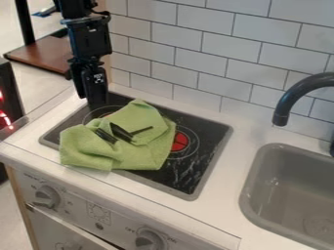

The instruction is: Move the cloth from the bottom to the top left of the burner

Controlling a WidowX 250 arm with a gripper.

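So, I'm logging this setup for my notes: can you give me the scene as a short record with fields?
Cloth: green, rumpled, over the left part of the stovetop and past its front edge
On the cloth: dark items, one with a thin handle; what they are is unclear
Right burner: red, partly covered by the cloth
Gripper: black, near the stovetop's back left corner
Right side: gray sink, dark faucet

Cloth (85, 152): leafy green, left of centre
Stovetop (203, 158): shiny black, red burner disc (179, 142)
Wall tiles (202, 49): whitish brick pattern, grey lines
Sink (262, 184): grey, lower right
Tap (281, 116): charcoal
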